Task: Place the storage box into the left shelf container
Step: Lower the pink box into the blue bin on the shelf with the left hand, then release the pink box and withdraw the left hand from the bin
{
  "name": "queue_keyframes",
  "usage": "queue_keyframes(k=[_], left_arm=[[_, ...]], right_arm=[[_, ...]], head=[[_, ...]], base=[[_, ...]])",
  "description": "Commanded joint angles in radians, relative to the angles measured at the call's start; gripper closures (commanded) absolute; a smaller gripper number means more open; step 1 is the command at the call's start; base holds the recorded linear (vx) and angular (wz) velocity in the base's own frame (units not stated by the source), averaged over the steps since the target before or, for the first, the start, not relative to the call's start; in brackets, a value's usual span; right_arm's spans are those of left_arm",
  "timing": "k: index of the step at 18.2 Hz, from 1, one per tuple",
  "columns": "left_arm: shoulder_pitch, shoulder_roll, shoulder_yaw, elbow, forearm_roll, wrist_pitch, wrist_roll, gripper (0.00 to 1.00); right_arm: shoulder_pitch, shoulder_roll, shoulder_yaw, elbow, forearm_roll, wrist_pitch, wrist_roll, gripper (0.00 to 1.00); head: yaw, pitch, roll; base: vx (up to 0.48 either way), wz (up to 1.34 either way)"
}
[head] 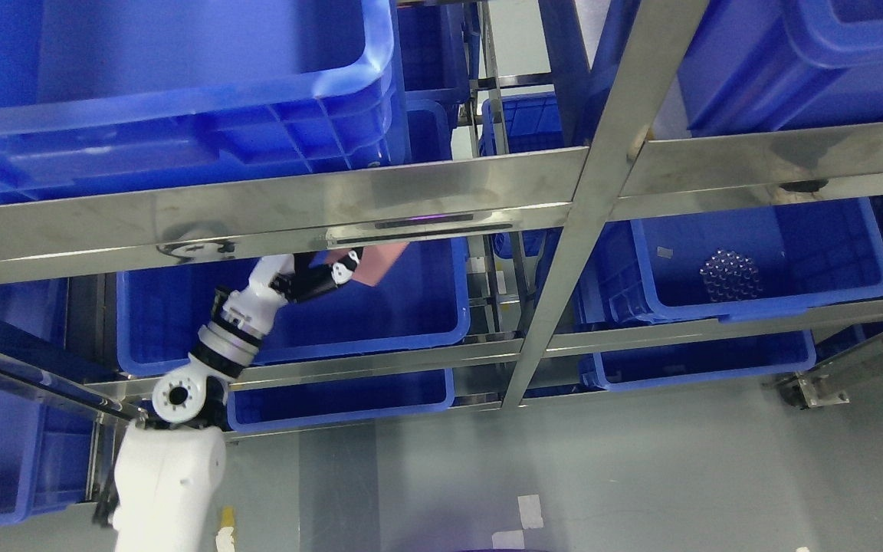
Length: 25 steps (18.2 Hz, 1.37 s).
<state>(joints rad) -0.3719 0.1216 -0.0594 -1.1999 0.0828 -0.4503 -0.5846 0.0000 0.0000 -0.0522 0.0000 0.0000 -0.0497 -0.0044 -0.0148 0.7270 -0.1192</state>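
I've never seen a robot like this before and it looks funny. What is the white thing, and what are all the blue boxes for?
The picture comes from a camera on the robot's head, looking down. The white thing is the robot's left arm, coming in from the lower left. At its end is the left hand with fingers, holding a pink storage box; the shelf bar hides part of it.

The shiny silver bars are a metal shelf. On it sit blue plastic bins. The hand holds the pink box over the left bin, where it is meant to go. The right bin already has a cluster of small shiny things inside; I cannot tell what they are. Below is the grey floor. The other arm is out of sight.
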Motion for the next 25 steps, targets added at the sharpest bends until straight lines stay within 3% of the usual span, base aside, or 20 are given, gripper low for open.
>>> queue_keyframes(k=[1, 3, 6, 7, 10, 12, 13, 16, 18, 19, 23, 25], left_arm=[[-0.171, 0.05, 0.056, 0.307, -0.254, 0.001, -0.017, 0.94], [-0.171, 0.041, 0.056, 0.307, -0.348, -0.011, -0.081, 0.92], [-0.173, 0.035, 0.055, 0.307, -0.364, -0.016, -0.092, 0.88], [-0.173, 0.03, 0.062, 0.301, -0.362, -0.016, -0.092, 0.78], [-0.176, 0.01, 0.076, 0.264, -0.354, -0.014, -0.092, 0.3], [-0.173, -0.017, 0.142, 0.223, -0.35, -0.011, -0.084, 0.12], [-0.171, -0.081, 0.211, 0.197, -0.338, -0.008, -0.084, 0.05], [-0.125, -0.104, 0.282, 0.106, -0.272, 0.043, -0.063, 0.01], [-0.11, -0.104, 0.279, 0.057, -0.098, 0.135, 0.01, 0.01], [-0.089, -0.104, 0.271, -0.001, -0.03, 0.189, 0.087, 0.01], [0.12, -0.104, 0.137, -0.328, -0.017, 0.239, 0.404, 0.0], [0.203, -0.104, 0.104, -0.435, -0.017, 0.237, 0.469, 0.0]], right_arm=[[-0.005, -0.017, 0.0, -0.017, -0.021, 0.001, 0.001, 0.0], [-0.005, -0.017, 0.0, -0.017, -0.021, 0.001, 0.001, 0.0], [-0.005, -0.017, 0.0, -0.017, -0.021, 0.001, 0.001, 0.0], [-0.003, -0.017, 0.0, -0.017, -0.021, 0.001, 0.001, 0.0], [-0.005, -0.017, 0.0, -0.017, -0.021, 0.001, 0.001, 0.0], [-0.005, -0.017, 0.0, -0.017, -0.021, -0.001, 0.001, 0.0], [-0.005, -0.017, -0.001, -0.017, -0.021, -0.001, 0.001, 0.0], [-0.003, -0.017, 0.0, -0.017, -0.021, 0.001, 0.003, 0.0], [-0.005, -0.017, 0.0, -0.017, -0.021, 0.001, 0.003, 0.0], [-0.003, -0.017, -0.001, -0.017, -0.021, -0.001, 0.001, 0.0], [-0.003, -0.017, -0.001, -0.017, -0.021, -0.001, 0.001, 0.0], [-0.005, -0.017, 0.0, -0.017, -0.021, 0.001, 0.001, 0.0]], head=[[0.0, 0.0, 0.0], [0.0, 0.0, 0.0], [0.0, 0.0, 0.0], [0.0, 0.0, 0.0], [0.0, 0.0, 0.0], [0.0, 0.0, 0.0], [0.0, 0.0, 0.0], [0.0, 0.0, 0.0], [0.0, 0.0, 0.0], [0.0, 0.0, 0.0], [0.0, 0.0, 0.0], [0.0, 0.0, 0.0]], base=[[0.0, 0.0], [0.0, 0.0], [0.0, 0.0], [0.0, 0.0], [0.0, 0.0], [0.0, 0.0], [0.0, 0.0], [0.0, 0.0], [0.0, 0.0], [0.0, 0.0], [0.0, 0.0], [0.0, 0.0]])
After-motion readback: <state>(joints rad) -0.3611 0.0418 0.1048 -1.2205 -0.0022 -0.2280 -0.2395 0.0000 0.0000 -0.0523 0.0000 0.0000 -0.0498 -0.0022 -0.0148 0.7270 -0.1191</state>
